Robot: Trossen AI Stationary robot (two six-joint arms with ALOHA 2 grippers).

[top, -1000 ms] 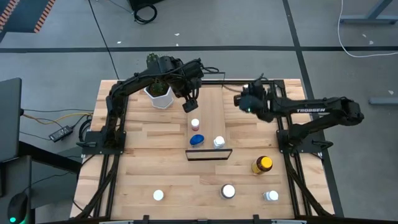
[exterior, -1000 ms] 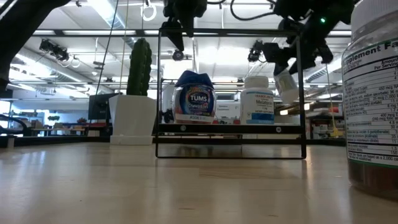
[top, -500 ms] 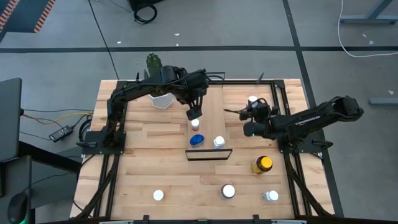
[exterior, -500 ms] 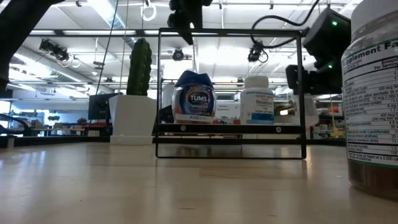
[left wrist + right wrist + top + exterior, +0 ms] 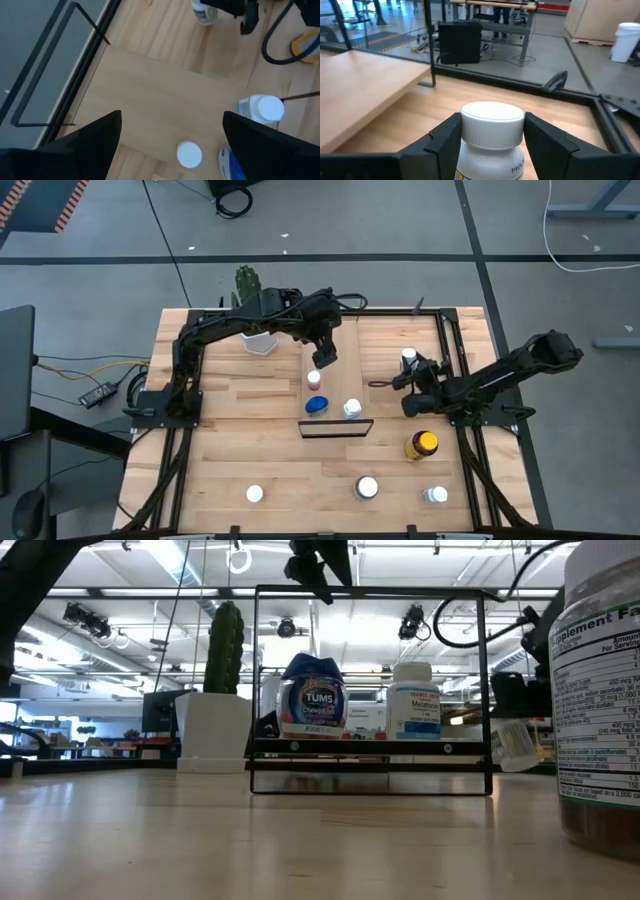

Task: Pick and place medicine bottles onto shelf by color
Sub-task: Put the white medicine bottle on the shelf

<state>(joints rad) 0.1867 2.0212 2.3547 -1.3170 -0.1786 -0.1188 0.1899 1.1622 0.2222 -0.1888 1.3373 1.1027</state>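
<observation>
Beside the shelf [image 5: 335, 365], right gripper [image 5: 409, 370] pinches a white-capped bottle [image 5: 492, 135]; shelving pending. Left gripper [image 5: 325, 358] spread, above shelf.

Both arms are dark, near-black jointed links with black cables looping loosely along them. The left tool [image 5: 170, 140] ends in two broad, flat matte-black fingers [image 5: 100, 140] with angled tips; the right tool [image 5: 492, 142] has similar dark, faceted fingers [image 5: 442, 137].
</observation>
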